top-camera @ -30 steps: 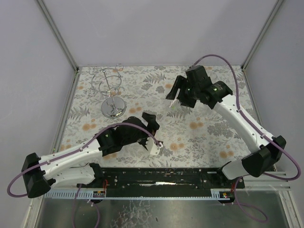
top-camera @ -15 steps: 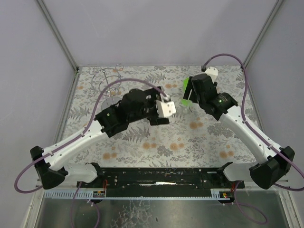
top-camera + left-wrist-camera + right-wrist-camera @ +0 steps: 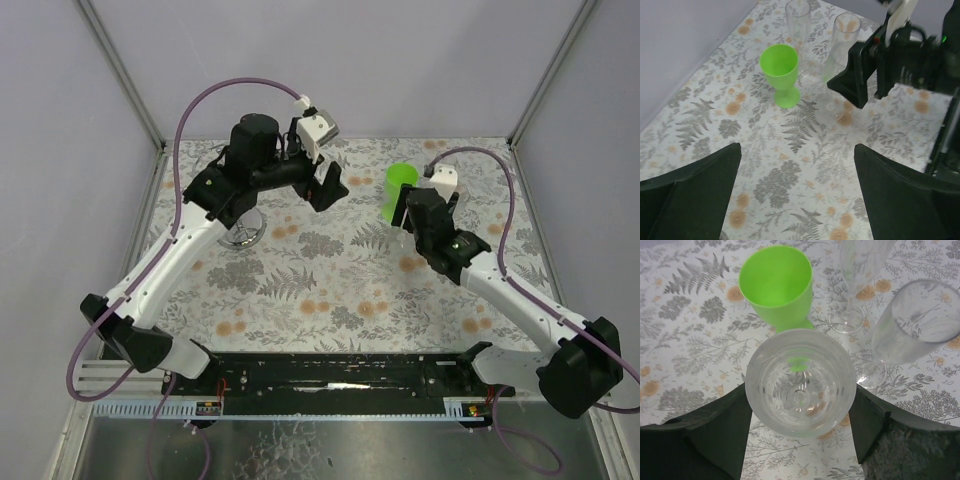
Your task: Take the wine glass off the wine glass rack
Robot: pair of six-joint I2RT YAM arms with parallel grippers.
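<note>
Two hands, one loaded. The right hand point(image 3: 801, 402) is closed to the width of the wine glass point(image 3: 800, 375), a finger pressed on each side of the bowl. The glass is upright, mouth up at the wrist camera, probably so it can be set down standing. Cannot tell whether its foot is on the surface point(image 3: 715, 115) or just above it.

Just beyond the right hand's fingertips is a green cup point(image 3: 776, 285), with two clear flutes point(image 3: 920, 320) point(image 3: 860, 260) beyond and to the right. This looks like the set-down cluster, so there's a risk of knocking a neighbour.

The left hand point(image 3: 797, 175) is raised, fingers spread wide, holding nothing. It points across at the right hand, apparently just out of the way.

The wine glass rack point(image 3: 243, 236) is well apart from the right hand, across the surface under the left arm, with only its shiny base visible. In my judgement the glass is off the rack, with release remaining.
</note>
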